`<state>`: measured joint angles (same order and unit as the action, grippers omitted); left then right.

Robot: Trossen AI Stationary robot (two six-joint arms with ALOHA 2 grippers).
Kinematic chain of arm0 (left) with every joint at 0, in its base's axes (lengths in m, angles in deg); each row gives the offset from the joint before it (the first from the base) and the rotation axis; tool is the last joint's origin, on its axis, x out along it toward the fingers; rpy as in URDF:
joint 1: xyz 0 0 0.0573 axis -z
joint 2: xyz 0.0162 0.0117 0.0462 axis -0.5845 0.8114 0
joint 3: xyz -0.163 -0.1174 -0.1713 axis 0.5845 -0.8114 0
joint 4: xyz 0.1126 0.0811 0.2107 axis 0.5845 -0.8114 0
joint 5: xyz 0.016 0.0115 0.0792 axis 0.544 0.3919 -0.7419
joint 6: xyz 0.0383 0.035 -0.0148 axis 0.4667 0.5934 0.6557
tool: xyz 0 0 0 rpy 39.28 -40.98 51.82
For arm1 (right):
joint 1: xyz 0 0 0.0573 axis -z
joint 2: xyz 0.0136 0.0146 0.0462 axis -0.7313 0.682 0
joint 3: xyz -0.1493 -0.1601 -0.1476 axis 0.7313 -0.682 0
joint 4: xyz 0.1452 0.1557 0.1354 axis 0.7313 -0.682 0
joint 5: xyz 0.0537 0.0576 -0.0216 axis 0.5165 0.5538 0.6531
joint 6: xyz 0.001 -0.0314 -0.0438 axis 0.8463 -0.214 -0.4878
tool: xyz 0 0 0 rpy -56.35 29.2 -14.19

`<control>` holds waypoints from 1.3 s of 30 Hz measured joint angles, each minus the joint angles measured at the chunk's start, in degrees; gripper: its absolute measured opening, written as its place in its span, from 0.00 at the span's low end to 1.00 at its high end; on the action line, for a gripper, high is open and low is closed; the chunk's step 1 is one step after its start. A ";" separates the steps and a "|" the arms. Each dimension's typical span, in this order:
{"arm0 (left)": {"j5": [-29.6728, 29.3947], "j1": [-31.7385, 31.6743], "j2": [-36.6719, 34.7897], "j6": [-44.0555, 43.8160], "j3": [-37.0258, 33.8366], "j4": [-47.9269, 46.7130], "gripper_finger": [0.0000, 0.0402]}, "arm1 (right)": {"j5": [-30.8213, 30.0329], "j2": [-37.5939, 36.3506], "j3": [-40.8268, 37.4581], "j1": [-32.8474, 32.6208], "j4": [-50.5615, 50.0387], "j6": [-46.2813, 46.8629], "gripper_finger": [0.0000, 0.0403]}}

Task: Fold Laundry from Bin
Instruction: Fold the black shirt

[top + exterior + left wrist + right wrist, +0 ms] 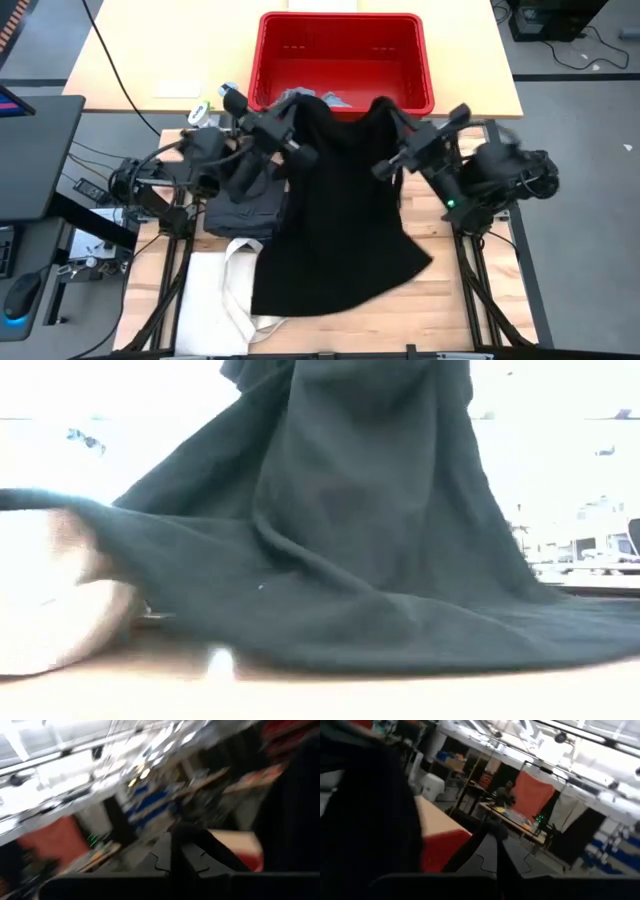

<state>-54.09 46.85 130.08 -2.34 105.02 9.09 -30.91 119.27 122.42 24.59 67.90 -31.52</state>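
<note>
A large black garment (340, 210) hangs between two raised arms, each pincer pinching a top corner: left pincer (298, 152), right pincer (390, 160). Its length trails toward the counter's (470, 300) near edge, away from the red bin (340, 60).

No text, label, brand, number or sign can be read in any view. Nothing is printed on the black garment (335, 210), the red bin (345, 60) or the cream tote bag (215, 300), and the room's background is too blurred for signs.
</note>
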 joint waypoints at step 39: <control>33.34 -9.54 0.07 -33.14 -22.74 -35.48 0.03 | 56.42 -16.41 -47.39 24.08 -24.81 56.44 0.03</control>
<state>-20.75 37.31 130.15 -35.48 82.28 -26.39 25.52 102.85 75.04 48.66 43.09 24.92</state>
